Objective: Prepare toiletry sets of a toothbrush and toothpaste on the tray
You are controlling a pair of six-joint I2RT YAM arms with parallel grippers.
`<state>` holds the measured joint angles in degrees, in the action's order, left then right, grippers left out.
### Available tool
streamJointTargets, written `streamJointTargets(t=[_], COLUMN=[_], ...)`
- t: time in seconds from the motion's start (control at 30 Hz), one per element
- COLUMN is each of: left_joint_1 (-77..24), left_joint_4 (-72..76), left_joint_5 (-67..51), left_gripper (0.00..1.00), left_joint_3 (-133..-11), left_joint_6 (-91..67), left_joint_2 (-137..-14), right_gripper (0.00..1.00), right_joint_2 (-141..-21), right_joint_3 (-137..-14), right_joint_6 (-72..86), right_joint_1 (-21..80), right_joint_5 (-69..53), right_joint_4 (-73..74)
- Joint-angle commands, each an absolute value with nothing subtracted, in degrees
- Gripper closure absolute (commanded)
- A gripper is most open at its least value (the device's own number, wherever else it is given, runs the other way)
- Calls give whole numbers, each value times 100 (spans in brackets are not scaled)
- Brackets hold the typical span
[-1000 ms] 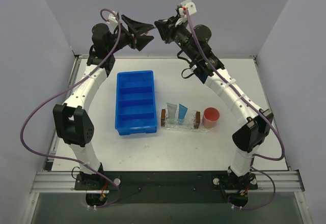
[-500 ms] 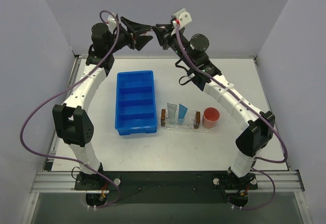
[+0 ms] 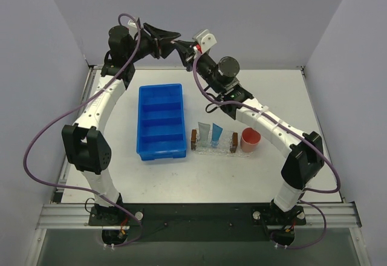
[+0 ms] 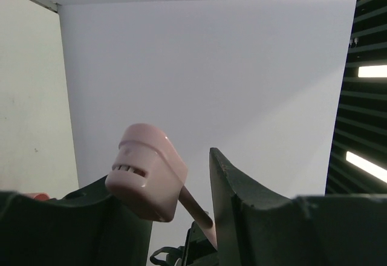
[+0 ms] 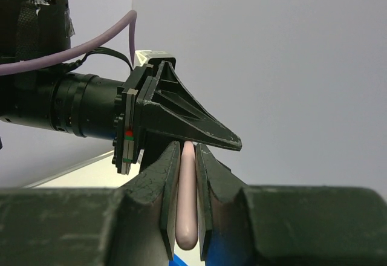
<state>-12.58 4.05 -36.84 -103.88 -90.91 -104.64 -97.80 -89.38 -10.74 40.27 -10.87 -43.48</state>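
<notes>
Your right pincer (image 5: pixel 188 152) is clamped on the toothbrush (image 5: pixel 188 217), the handle squeezed upright between both fingers. Straight ahead, your left pincer (image 4: pixel 162 168) stands spread wide around the brush's capped head, the stem leaning on one finger (image 4: pixel 242 217). The two meet high over the far edge of the counter (image 3: pixel 278 90), close to the back wall (image 3: pixel 254 12). Down below, the tray (image 3: pixel 213 152) carries the toothpaste (image 3: pixel 204 134), two tubes side by side. The blue bin (image 3: pixel 161 121) sits near its left end, the pink cup (image 3: pixel 250 139) just beside its right. A wide stretch of counter runs from the cup to the right edge.
</notes>
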Motion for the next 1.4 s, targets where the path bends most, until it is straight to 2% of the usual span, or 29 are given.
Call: streamJointTargets(t=[0.0, 0.17, 0.6, 0.67, 0.7, 0.8, 1.1, 1.3, 1.37], left_joint_1=[-1160, -1081, -1063, -1072, -1064, -1072, -1063, -1072, -1090], left_joint_4=[326, 272, 413, 492, 510, 685, 1186, 1345, 891], left_joint_5=[-3612, -3595, -3604, -3612, -3612, -3630, -3718, -3832, -3806], left_gripper=[54, 59, 96, 99, 100, 100, 100, 100, 100], left_joint_3=[-10591, -10591, -10652, -10661, -10661, -10652, -10608, -10713, -10862], left_joint_6=[-9079, -9018, -8877, -8825, -8798, -8666, -8157, -7455, -6825], left_joint_2=[-10195, -10151, -10151, -10160, -10160, -10169, -10186, -10222, -10257], right_gripper=[100, 100, 100, 95, 89, 80, 57, 50, 49], right_joint_2=[-9589, -9606, -9615, -9615, -9607, -9571, -9334, -8974, -8799], right_joint_3=[-8868, -8710, -8543, -8560, -8569, -8631, -8535, -8359, -8306], right_joint_6=[-1406, -1564, -1723, -1714, -1688, -1635, -1547, -1529, -1555], right_joint_1=[4096, 4104, 4087, 4087, 4087, 4096, 4052, 3990, 3973], right_joint_5=[-1020, -976, -870, -870, -879, -923, -993, -1028, -1072], right_joint_4=[-5282, -5405, -5326, -5213, -5168, -4914, -4342, -3789, -3552])
